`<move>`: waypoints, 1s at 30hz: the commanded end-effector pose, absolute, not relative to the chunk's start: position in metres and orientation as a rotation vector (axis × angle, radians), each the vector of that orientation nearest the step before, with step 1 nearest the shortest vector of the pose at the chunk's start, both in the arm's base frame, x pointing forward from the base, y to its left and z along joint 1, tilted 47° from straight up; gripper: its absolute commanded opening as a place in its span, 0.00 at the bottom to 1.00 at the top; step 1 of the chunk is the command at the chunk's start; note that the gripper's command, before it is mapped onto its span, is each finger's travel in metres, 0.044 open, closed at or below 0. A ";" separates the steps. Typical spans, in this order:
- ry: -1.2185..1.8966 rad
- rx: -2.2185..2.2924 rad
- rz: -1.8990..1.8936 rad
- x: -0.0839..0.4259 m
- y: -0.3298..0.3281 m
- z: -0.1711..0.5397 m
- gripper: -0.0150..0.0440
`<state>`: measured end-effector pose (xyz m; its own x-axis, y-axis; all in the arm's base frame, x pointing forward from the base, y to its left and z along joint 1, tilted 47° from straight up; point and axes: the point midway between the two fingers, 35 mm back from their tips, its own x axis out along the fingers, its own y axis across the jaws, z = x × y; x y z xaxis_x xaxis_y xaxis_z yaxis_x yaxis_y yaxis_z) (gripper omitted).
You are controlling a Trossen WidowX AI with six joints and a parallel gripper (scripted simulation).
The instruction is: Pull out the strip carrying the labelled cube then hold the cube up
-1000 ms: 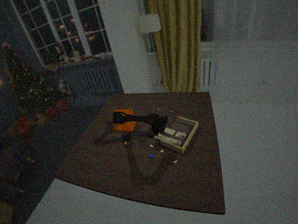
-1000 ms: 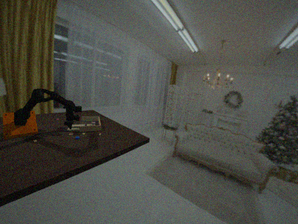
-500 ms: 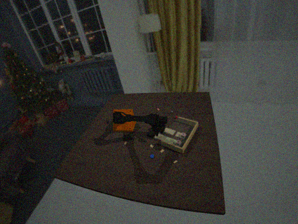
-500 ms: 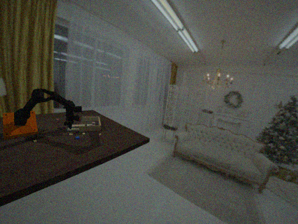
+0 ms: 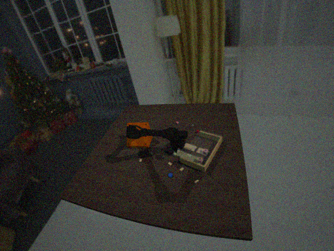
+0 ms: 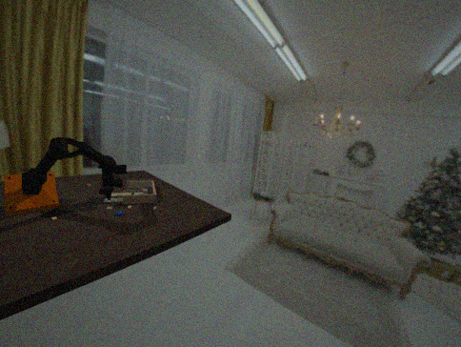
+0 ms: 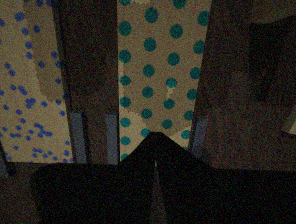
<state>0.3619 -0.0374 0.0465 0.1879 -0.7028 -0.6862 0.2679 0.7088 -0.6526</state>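
- Tool [image 7: 156, 150]: fingers pressed fully together, nothing between them. Wrist view shows the tip low over the near end of the teal-dotted strip [image 7: 162, 70]; contact with it cannot be confirmed.
- Teal-dotted strip: runs away from the tool in one unbroken length as far as the wrist view reaches; a small pale mark sits partway along it. No cube seen on the visible stretch.
- Blue-speckled strip [image 7: 30, 85]: lies beside it to the left, a dark gap between the two; a darker patch lies over part of it, possibly a break, too dim to tell.
- Tray [image 5: 214, 152]: both strips appear to lie in it, on the counter [image 5: 207, 207], so the pull-out looks unfinished at best.
- Labelled cube: not identifiable in any view. Small pale blocks [image 5: 181, 169] and a blue piece [image 5: 170, 174] lie loose on the counter near the tray.
- Judgement: early stage. Strip extraction, grasp and lift all remain.
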 end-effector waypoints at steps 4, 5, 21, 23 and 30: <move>1.204 -0.442 -0.714 0.362 -0.038 0.044 0.25; 1.204 -0.442 -0.714 0.362 -0.038 0.044 0.25; 1.204 -0.442 -0.714 0.362 -0.039 0.043 0.25; 1.204 -0.442 -0.714 0.362 -0.039 0.043 0.25; 1.204 -0.442 -0.714 0.362 -0.040 0.043 0.25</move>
